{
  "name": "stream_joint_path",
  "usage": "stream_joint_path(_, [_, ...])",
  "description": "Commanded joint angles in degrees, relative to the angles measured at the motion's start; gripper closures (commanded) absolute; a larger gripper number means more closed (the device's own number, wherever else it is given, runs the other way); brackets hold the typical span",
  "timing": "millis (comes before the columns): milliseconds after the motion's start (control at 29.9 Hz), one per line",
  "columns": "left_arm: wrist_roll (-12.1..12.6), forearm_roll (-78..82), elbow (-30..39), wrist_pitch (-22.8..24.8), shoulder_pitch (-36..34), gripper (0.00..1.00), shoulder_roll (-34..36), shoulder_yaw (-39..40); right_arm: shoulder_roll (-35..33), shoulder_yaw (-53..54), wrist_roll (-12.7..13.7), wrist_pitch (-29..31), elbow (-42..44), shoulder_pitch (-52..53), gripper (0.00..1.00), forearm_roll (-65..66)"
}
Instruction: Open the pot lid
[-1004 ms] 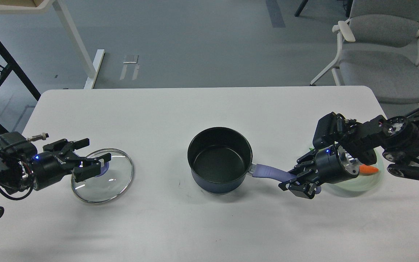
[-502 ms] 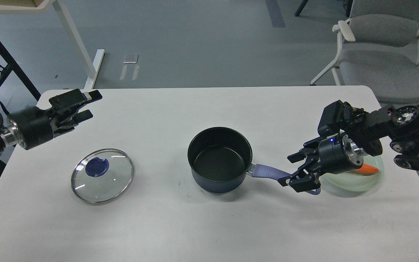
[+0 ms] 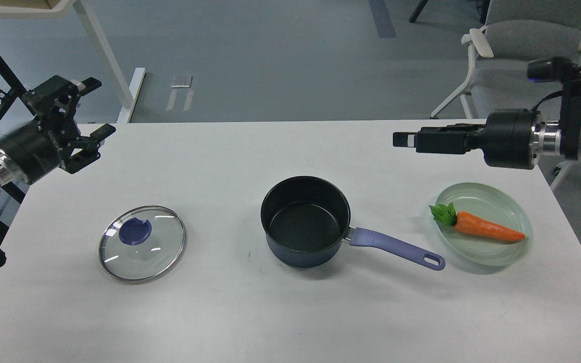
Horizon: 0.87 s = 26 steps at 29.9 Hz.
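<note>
The dark blue pot (image 3: 304, 222) stands uncovered in the middle of the white table, its purple handle (image 3: 396, 247) pointing right and toward me. The glass lid (image 3: 141, 243) with a blue knob lies flat on the table to the pot's left, apart from it. My left gripper (image 3: 94, 108) is open and empty, raised above the table's back left corner, far from the lid. My right gripper (image 3: 405, 139) is raised above the table's back right, pointing left and holding nothing. It is seen side-on, so its fingers cannot be told apart.
A pale green plate (image 3: 517, 212) with an orange carrot (image 3: 482, 228) sits right of the pot handle. A grey chair (image 3: 527, 55) stands behind the table at the right. A white desk leg (image 3: 114, 70) and a black frame stand at the back left.
My left gripper let go of the lid's knob and rose to the back left. My right gripper let go of the pot handle and rose to the back right, uncovering the plate and carrot.
</note>
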<state>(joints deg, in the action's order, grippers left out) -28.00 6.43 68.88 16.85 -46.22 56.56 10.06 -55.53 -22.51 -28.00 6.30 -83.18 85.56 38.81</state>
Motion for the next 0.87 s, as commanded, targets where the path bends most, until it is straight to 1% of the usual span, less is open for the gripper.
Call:
stream_joint_path(0, [0.0, -4.31, -3.57, 0.38, 0.52, 0.01, -3.64, 0.84, 0.16, 9.57, 0.0, -0.23, 3.63, -9.42, 0.0, -12.59])
stream_joint_path(100, [0.0, -8.88, -6.2, 0.47, 1.22, 0.01, -6.45, 1.54, 1.47, 17.74, 0.0, -0.41, 7.32, -17.59, 0.0, -22.17])
stream_joint_path(234, [0.0, -13.45, -9.02, 1.69, 4.2, 0.01, -9.79, 4.17, 5.16, 24.6, 0.0, -0.58, 11.97, -25.78, 0.0, -33.33])
stream_joint_path(335, [1.89, -13.73, -11.65, 4.06, 6.66, 0.01, -12.25, 6.89, 7.89, 28.39, 0.0, -0.5, 14.0, -30.09, 0.0, -39.58])
stream_joint_path(368, [1.98, -13.73, -12.44, 4.85, 7.37, 0.01, -12.7, 7.34, 8.85, 29.18, 0.0, -0.5, 14.36, -31.23, 0.0, -40.73])
stream_joint_path(468, [1.99, -13.73, -14.99, 8.28, 9.04, 0.01, -13.84, 8.04, 11.58, 31.64, 0.0, -0.5, 16.11, -34.31, 0.0, -41.36])
stream_joint_path(569, [2.07, -13.64, -15.79, 11.09, 10.88, 0.01, -14.46, 8.4, 15.44, 34.36, 0.0, -0.41, 17.52, -37.39, 0.0, -41.36])
stream_joint_path(669, [2.07, -13.64, -15.79, 11.15, 11.94, 0.01, -14.55, 9.01, 17.56, 36.65, 0.0, -0.23, 18.49, -40.38, 0.0, -41.36])
stream_joint_path(836, [2.07, -13.46, -15.79, 11.15, 13.0, 0.01, -15.34, 10.68, 19.5, 37.1, 0.0, 0.03, 19.81, -41.79, 0.0, -41.27])
